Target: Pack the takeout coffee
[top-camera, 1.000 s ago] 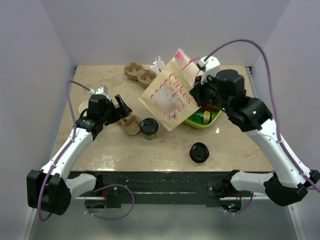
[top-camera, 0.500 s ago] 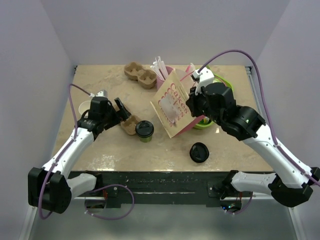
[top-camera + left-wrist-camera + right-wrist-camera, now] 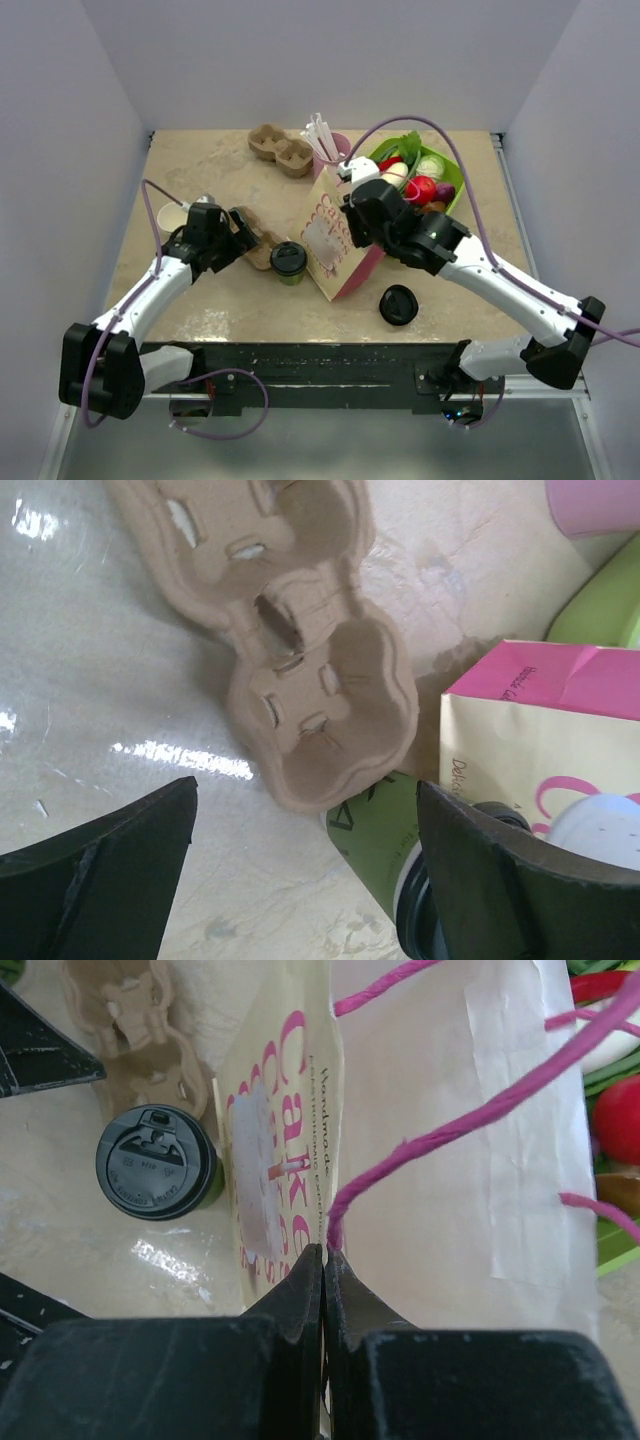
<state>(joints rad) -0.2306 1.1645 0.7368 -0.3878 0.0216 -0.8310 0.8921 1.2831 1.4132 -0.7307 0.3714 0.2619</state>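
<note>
Takeout coffee (image 3: 288,260) stands upright on the desk (image 3: 200,305), squeezed between the cardboard carrier (image 3: 262,248) and the pink bag (image 3: 335,245). The left tool (image 3: 244,230), jaws wide and empty, is nearer, but the cup lies off to one side of its gap. The right tool (image 3: 323,1255) is pinched tight on the bag's top.

We see the takeout coffee (image 3: 288,260) as a small olive-green paper cup capped by a round black lid, standing upright. From above it sits between the two tools: just beyond the tips of the left gripper (image 3: 243,232) and near the right gripper (image 3: 347,232), which pinches the paper bag (image 3: 328,250). In the left wrist view its green wall shows ahead of the spread fingers, partly hidden behind the right-hand finger (image 3: 520,890). In the right wrist view its lid lies left of the pinched fingers, apart from them.
</note>
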